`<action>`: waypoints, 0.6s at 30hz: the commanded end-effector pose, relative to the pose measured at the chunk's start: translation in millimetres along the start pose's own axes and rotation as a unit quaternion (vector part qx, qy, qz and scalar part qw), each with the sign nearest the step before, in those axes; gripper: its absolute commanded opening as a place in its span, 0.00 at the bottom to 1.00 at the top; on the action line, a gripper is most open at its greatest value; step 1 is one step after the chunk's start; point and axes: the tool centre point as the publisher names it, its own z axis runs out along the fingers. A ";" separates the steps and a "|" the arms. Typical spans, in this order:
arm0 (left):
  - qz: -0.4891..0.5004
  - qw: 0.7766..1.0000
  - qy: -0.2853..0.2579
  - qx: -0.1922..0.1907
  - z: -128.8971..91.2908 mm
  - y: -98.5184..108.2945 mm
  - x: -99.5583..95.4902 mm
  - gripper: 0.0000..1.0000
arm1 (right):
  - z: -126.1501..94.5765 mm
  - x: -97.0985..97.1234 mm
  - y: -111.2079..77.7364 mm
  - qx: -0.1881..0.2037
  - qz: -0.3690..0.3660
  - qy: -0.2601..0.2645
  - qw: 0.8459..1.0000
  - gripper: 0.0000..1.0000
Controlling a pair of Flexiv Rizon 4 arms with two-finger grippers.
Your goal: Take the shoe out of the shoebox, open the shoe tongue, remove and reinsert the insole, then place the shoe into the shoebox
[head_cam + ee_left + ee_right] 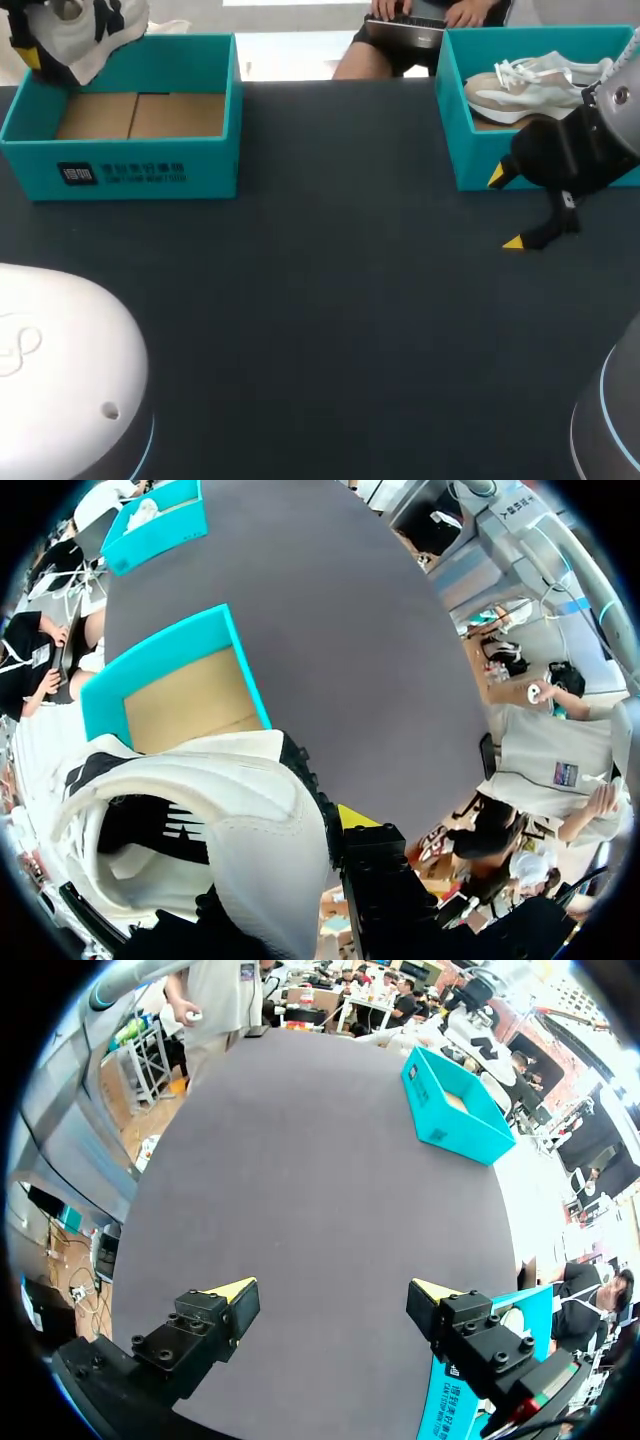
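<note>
My left gripper (pixel 38 42) is shut on a white shoe with black trim (pixel 95 30), held above the far left corner of the left teal shoebox (pixel 120 165). In the left wrist view the white shoe (pixel 230 820) fills the space by my left gripper (pixel 300 835); one yellow fingertip (pixel 355 815) shows against its side and the box (pixel 165 660) lies below. A beige and white shoe (pixel 530 85) lies in the right teal shoebox (pixel 452 130). My right gripper (pixel 505 210) hangs open and empty just in front of that box's near wall.
The left shoebox holds only its brown cardboard floor (pixel 140 115). In the right wrist view the dark table (pixel 300 1180) stretches ahead of my right gripper (pixel 333 1295), with the left shoebox (pixel 455 1110) at its far side and the right shoebox's wall (pixel 445 1405) beside one finger.
</note>
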 end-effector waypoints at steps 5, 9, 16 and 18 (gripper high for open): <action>-0.032 0.999 0.000 0.013 14.3 45.2 -13.8 0.00 | 0.9 -0.6 0.8 0.001 0.000 0.001 1.000 1.00; -0.051 0.998 0.000 0.022 19.7 61.8 -19.6 0.00 | 0.9 -0.6 0.8 0.001 0.000 0.001 1.000 1.00; -0.066 0.997 -0.011 0.026 26.8 85.2 -21.7 0.00 | 0.9 -0.6 0.8 0.001 0.000 0.001 1.000 1.00; -0.058 0.998 -0.008 0.025 27.7 87.7 -21.3 0.00 | 0.9 -0.6 0.8 0.001 0.000 0.001 1.000 1.00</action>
